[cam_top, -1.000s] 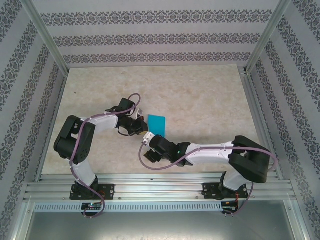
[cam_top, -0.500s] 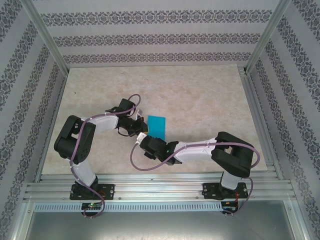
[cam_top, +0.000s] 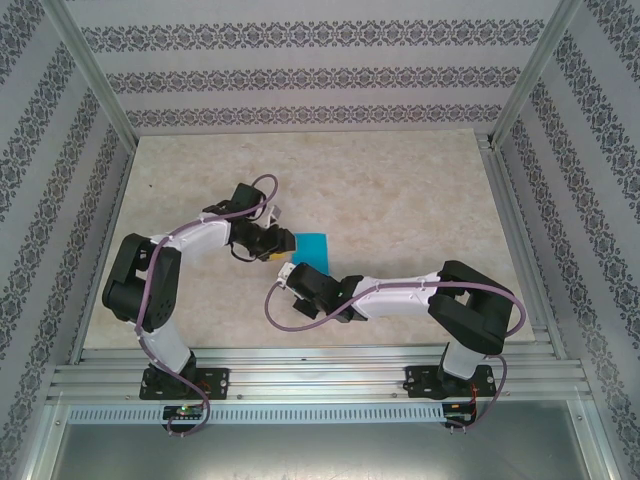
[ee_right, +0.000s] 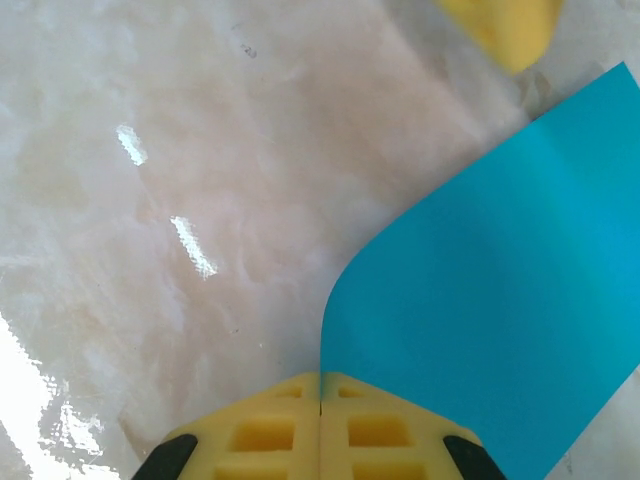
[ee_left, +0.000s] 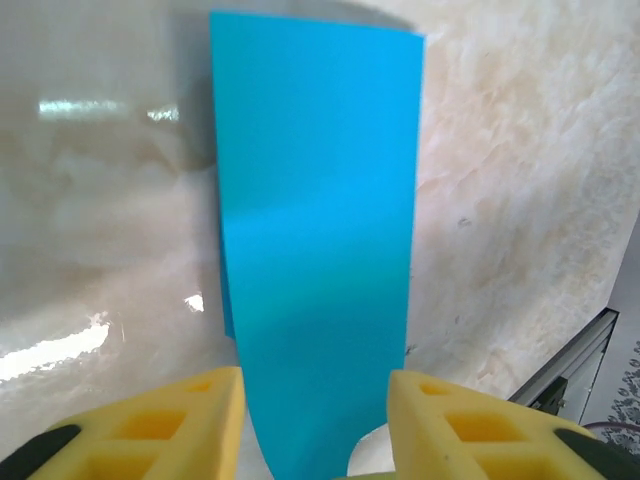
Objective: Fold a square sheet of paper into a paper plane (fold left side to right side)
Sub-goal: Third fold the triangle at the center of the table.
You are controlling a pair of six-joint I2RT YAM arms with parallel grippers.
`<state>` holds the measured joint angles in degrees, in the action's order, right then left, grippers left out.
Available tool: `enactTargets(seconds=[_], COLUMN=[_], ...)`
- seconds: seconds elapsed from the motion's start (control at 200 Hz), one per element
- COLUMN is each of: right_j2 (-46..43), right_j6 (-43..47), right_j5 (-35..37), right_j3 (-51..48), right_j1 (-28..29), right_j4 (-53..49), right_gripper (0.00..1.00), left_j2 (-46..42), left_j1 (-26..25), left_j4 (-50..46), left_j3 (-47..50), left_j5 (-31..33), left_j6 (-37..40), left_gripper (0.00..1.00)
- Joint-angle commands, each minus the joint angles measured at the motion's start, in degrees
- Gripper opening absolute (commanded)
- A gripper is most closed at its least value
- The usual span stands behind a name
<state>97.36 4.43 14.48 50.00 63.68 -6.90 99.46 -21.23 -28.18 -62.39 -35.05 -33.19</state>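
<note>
From above: turquoise-blue square sheet of paper (cam_top: 314,247) on the mottled beige tabletop (cam_top: 420,190), directly ahead of the left gripper (cam_top: 281,243), its near corner touching the right gripper (cam_top: 291,272). At the left wrist: yellow foam fingers (ee_left: 190,420) parted to a middling gap, sheet running out between them, a second layer peeking along its left edge. At the right wrist: yellow fingers (ee_right: 380,430) pressed together, pinching the sheet's lifted, curling edge. Wide bare tabletop beyond and rightward of both tools.
</note>
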Motion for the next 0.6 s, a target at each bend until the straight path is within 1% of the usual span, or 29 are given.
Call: enactTargets(seconds=[0.0,0.08,0.18,0.28,0.365,0.46,0.594], right_j2=[-1.1,-1.1,-1.1,-1.1,-1.1,-1.3,-2.2], right_j6=[-1.0,-1.3,-1.9,-2.5,-3.1,-4.3,-6.6], right_j5=[-3.0,-3.4,-4.0,-4.8,-6.3,-8.5,-13.2], right_j3=[1.2,1.2,1.2,1.1,1.2,1.3,1.2], right_j1=[-0.6,-0.8,-1.2,-1.7,-2.4,-3.4,-6.1], right_j4=[-0.2,-0.1,-0.1,0.0,0.1,-0.1,0.0], right_gripper=[0.0,0.0,0.0,0.0,0.0,0.0,0.0], left_j2=[1.3,4.8,10.2,14.5,17.3,19.3,21.1], left_j1=[0.2,-0.8,-2.3,-3.4,-4.1,-4.8,-5.0], left_j4=[-1.8,-1.2,-1.9,-2.8,-4.3,-6.1,-6.2], left_j3=[-3.6,-6.2,-10.2,-14.1,-16.7,-17.9,-17.3], left_j5=[-1.1,-2.6,-2.9,-2.6,-1.1,1.1,1.8], left_j6=[3.7,4.2,5.6,6.7,7.7,8.9,9.5], left_gripper=[0.39,0.37,0.35,0.33,0.32,0.32,0.3])
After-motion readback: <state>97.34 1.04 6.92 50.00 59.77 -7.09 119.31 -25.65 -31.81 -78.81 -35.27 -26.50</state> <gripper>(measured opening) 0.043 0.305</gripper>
